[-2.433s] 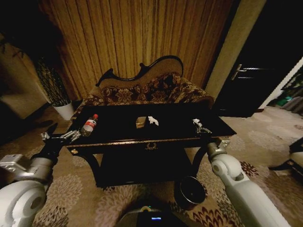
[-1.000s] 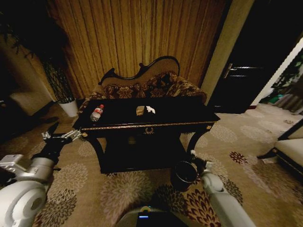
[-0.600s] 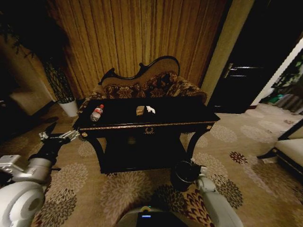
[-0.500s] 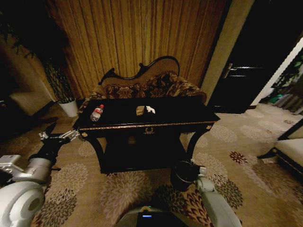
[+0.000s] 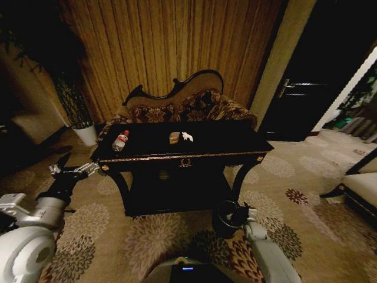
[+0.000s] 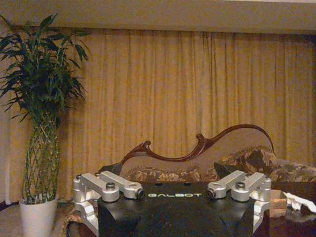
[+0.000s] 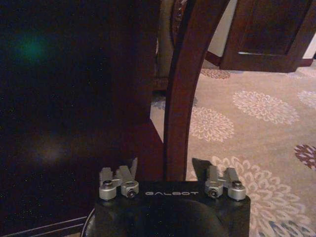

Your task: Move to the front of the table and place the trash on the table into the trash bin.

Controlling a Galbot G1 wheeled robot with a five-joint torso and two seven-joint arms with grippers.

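Note:
The black table (image 5: 147, 158) stands ahead of me with the trash on top. A clear bottle (image 5: 121, 140) with a red cap lies at its left end. A tan block (image 5: 174, 137) and a white paper scrap (image 5: 187, 137) sit mid-table, and both also show in the left wrist view, the block (image 6: 278, 203) beside the scrap (image 6: 298, 202). The trash bin (image 5: 225, 219) stands on the carpet by the table's front right leg. My right gripper (image 5: 243, 211) hangs low at the bin's right rim, open and empty (image 7: 164, 170). My left gripper (image 5: 66, 171) is held open left of the table, well above top height (image 6: 173, 207).
A carved-back patterned sofa (image 5: 182, 106) stands behind the table against curtains. A tall plant in a white pot (image 5: 85, 134) is at the back left. The table leg (image 7: 182, 89) rises just beyond my right gripper. Patterned carpet (image 5: 306, 177) spreads to the right, towards a dark door (image 5: 300, 94).
My right arm has dropped from the table's right end down to the bin's rim, edging slightly over the last second. The head view shifted early on. The left arm has stayed put.

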